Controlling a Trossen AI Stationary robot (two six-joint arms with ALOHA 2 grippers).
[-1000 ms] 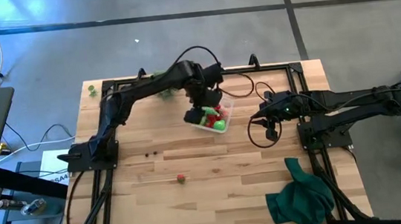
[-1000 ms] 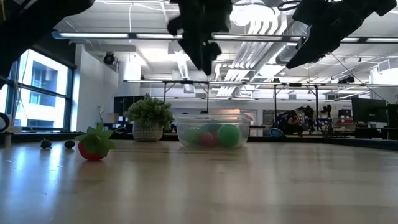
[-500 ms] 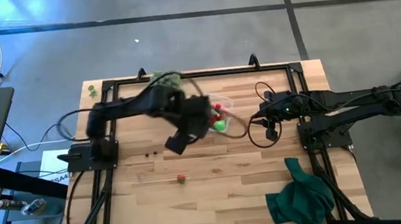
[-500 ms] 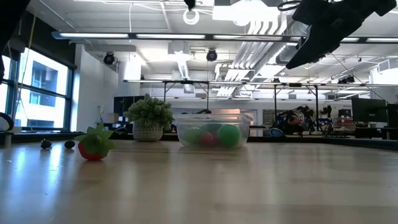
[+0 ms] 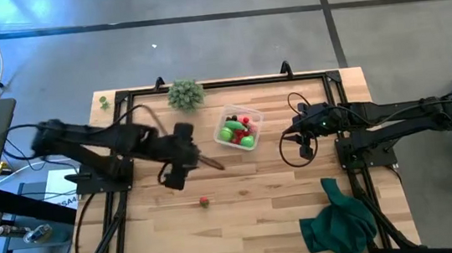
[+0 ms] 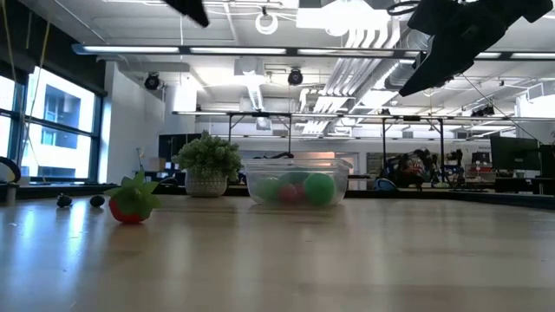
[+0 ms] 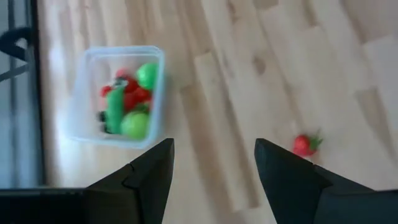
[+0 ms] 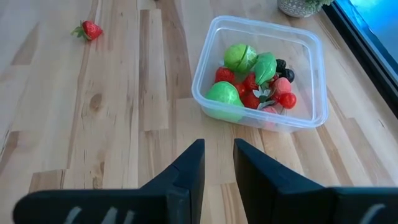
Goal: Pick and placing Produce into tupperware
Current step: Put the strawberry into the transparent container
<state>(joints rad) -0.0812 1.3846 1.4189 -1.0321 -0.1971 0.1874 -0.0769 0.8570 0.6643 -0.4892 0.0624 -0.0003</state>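
Spread and gripping nothing, left gripper (image 7: 211, 163) is hovering mid-table near the strawberry (image 5: 204, 201); right gripper (image 8: 217, 163) (narrowly parted, empty) is facing the tupperware (image 5: 252, 117).

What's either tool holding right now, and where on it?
Nothing. The left tool is open and empty above the table, between the tupperware and a loose strawberry. The right tool also grips nothing.

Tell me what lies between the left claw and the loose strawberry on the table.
Only bare wood: in the high view nothing sits between the left claw and the strawberry; its wrist view agrees.
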